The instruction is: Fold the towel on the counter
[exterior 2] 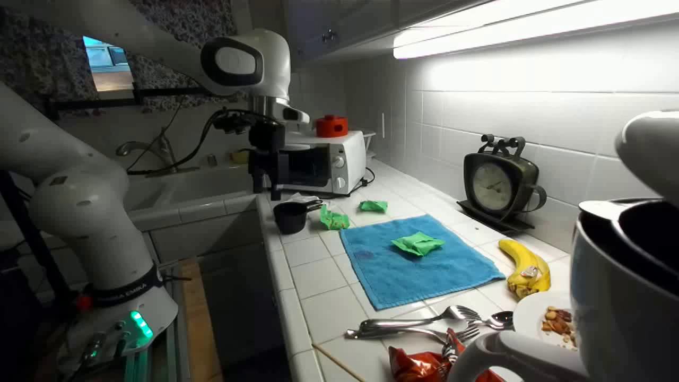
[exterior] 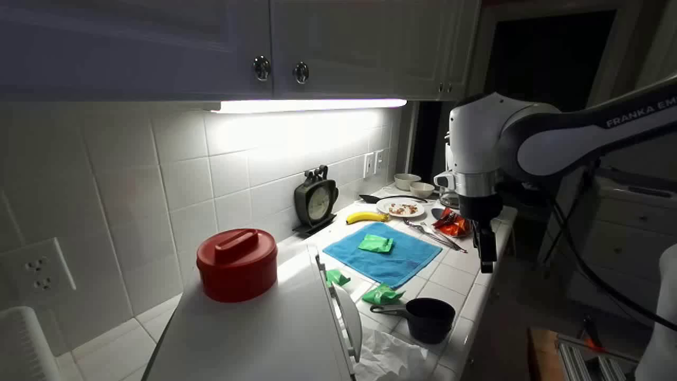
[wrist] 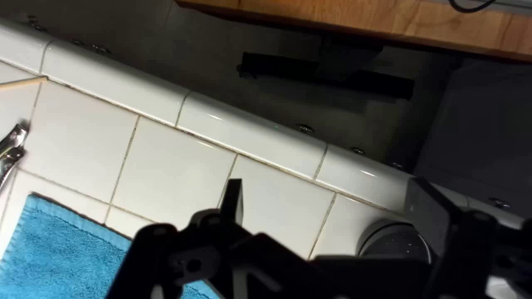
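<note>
The blue towel lies spread flat and unfolded on the white tiled counter; it shows in both exterior views (exterior: pixel 394 267) (exterior 2: pixel 382 276). A green packet (exterior: pixel 375 243) rests on top of it, also seen in an exterior view (exterior 2: pixel 417 244). In the wrist view one corner of the towel (wrist: pixel 62 253) shows at the lower left, partly hidden by the gripper. My gripper (wrist: pixel 326 195) is open with nothing between its fingers. It hangs pointing down above the counter's front edge, apart from the towel, as both exterior views show (exterior: pixel 485 256) (exterior 2: pixel 267 188).
A black pot (exterior 2: pixel 290 217) stands near the counter edge below the gripper. Two more green packets (exterior: pixel 383 295) (exterior 2: pixel 373 206) lie beside the towel. A banana (exterior 2: pixel 525 268), cutlery (exterior 2: pixel 408 324), a plate (exterior: pixel 399 207), a clock (exterior 2: pixel 496 185) and a toaster oven (exterior 2: pixel 350 164) surround it.
</note>
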`<state>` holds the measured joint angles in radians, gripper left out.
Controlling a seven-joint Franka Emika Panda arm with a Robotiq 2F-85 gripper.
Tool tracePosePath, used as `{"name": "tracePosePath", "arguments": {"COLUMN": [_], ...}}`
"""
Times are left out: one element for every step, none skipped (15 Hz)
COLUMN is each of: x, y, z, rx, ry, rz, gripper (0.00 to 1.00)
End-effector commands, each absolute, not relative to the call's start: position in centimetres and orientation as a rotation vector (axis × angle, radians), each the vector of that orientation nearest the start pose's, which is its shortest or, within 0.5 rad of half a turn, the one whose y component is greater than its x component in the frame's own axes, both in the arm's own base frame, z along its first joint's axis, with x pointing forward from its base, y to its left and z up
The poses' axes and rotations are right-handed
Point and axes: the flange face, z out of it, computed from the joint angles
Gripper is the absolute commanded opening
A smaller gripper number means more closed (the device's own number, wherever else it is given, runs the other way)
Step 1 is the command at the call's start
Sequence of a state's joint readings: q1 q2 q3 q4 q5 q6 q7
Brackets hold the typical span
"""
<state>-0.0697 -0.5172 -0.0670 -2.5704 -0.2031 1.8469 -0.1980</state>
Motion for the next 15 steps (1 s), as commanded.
{"name": "tracePosePath", "arguments": {"x": [35.4, 35.4, 35.4, 35.4, 36.0, 36.8, 37.4, 38.2, 38.8, 39.5, 40.1, 40.7, 41.3, 41.8, 42.3], "y": [-6.4, -6.4, -6.4, -6.4, -7.6, -9.0, -9.9, -10.9, -11.6, -12.3, -13.0, -13.4, -13.8, -14.2, -14.5], "z": [42.1, 42.1, 42.1, 42.1, 41.7, 41.1, 40.6, 40.1, 39.4, 38.6, 37.8, 37.0, 36.2, 35.5, 34.8], "rx": [-3.231, -3.231, -3.231, -3.231, -3.273, -3.308, -3.323, -3.338, -3.338, -3.342, -3.327, -3.310, -3.290, -3.279, -3.268], "ry": [-0.242, -0.242, -0.242, -0.241, -0.155, -0.075, -0.026, 0.020, 0.067, 0.127, 0.190, 0.258, 0.336, 0.393, 0.469], "rz": [0.372, 0.372, 0.372, 0.372, 0.357, 0.288, 0.245, 0.180, 0.136, 0.112, 0.086, 0.065, 0.068, 0.059, 0.059], "gripper": [1.00, 1.00, 1.00, 1.00, 1.00, 1.00, 1.00, 1.00, 1.00, 1.00, 1.00, 1.00, 1.00, 1.00, 1.00]}}
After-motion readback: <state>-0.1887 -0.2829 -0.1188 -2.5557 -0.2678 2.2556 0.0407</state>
